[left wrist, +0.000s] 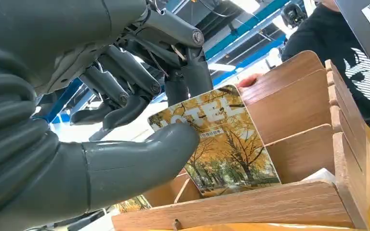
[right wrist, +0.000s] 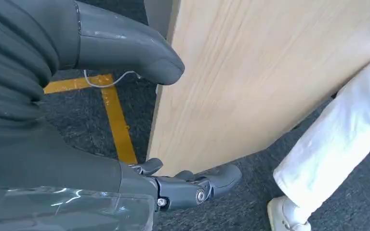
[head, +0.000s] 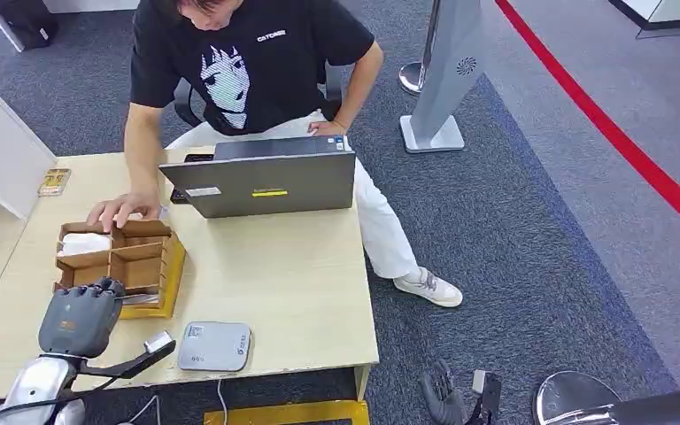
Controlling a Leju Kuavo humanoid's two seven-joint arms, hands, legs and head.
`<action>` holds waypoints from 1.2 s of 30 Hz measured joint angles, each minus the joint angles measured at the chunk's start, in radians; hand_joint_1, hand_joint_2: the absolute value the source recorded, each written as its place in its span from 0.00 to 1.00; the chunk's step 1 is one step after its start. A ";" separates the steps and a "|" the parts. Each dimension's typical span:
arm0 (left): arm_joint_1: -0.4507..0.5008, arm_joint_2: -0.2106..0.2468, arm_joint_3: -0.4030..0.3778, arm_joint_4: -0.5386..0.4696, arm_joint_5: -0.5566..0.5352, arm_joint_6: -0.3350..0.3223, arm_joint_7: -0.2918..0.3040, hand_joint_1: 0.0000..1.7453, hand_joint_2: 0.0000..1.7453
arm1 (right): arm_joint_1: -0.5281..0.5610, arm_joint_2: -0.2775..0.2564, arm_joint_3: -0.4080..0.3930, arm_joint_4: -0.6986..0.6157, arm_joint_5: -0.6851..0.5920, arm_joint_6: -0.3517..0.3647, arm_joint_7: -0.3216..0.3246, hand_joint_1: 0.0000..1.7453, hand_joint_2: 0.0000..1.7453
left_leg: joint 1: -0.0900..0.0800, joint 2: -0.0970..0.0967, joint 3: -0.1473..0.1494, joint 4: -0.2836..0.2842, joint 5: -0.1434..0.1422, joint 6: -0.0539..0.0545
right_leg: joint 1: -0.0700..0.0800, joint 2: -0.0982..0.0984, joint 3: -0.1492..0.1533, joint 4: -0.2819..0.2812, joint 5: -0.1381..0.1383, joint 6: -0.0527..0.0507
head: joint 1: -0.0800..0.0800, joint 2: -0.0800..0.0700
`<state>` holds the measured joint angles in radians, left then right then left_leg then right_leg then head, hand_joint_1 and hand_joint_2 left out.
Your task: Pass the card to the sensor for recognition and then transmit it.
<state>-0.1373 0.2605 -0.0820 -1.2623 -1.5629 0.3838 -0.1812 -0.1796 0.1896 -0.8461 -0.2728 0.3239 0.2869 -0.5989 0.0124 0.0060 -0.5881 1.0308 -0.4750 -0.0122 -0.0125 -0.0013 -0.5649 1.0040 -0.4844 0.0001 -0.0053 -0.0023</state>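
Head view: the left hand [head: 84, 312] sits over the near edge of a wooden box [head: 142, 257] with compartments, on the counter [head: 292, 274]. A flat grey sensor [head: 215, 345] lies on the counter near the robot, just beside the box. A person's hand [head: 117, 211] rests on the far side of the box, behind which stands a laptop [head: 266, 181]. The right hand [head: 443, 396] hangs low beside the counter, over the carpet.

Left wrist view: the thumb and fingers [left wrist: 183, 79] pinch a card [left wrist: 221, 139] printed with yellow trees. The card stands upright in a compartment of the box, its lower edge hidden behind the wooden wall. To do this step well, the pinch should probably be kept firm and the card drawn straight up along its slot until it is free of the dividers, before swinging it flat over the sensor. A tilted pull risks catching the wood or slipping the thin card.

Right wrist view: the right hand's fingers [right wrist: 207, 185] are loosely curled, released, holding nothing, next to the counter's side.
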 joint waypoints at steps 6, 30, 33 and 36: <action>0.006 -0.026 0.000 -0.106 0.035 0.029 0.011 1.00 1.00 | 0.002 0.000 0.000 0.000 -0.010 -0.001 -0.004 0.00 1.00 | 0.000 -0.001 0.000 0.000 0.001 0.001 | 0.000 -0.001 -0.001 0.000 0.000 0.000 | 0.000 0.000; -0.236 -0.090 0.108 -0.429 0.055 -0.161 0.086 1.00 1.00 | 0.009 0.002 0.005 0.000 0.012 0.003 0.009 0.00 1.00 | 0.000 -0.001 0.000 0.000 0.002 -0.001 | 0.000 -0.001 0.000 0.001 0.001 0.000 | -0.001 0.000; -0.262 -0.081 0.137 -0.382 0.048 -0.162 0.095 1.00 1.00 | 0.007 0.002 0.006 0.000 0.014 0.003 0.012 0.00 1.00 | 0.000 0.000 0.000 0.000 0.002 0.000 | 0.000 0.000 0.000 0.001 0.001 0.000 | -0.001 0.000; -0.274 -0.072 0.160 -0.351 0.048 -0.161 0.095 1.00 1.00 | 0.006 0.002 0.008 0.000 0.014 0.003 0.012 0.00 1.00 | 0.000 -0.001 0.000 0.000 0.002 0.000 | 0.000 -0.001 0.000 0.001 0.001 0.000 | -0.001 0.000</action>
<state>-0.4112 0.1888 0.0782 -1.6136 -1.5145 0.2228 -0.0866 -0.1732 0.1915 -0.8377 -0.2724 0.3380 0.2899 -0.5871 0.0124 0.0055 -0.5884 1.0312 -0.4731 -0.0127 -0.0124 -0.0019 -0.5651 1.0049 -0.4834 -0.0001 -0.0061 -0.0023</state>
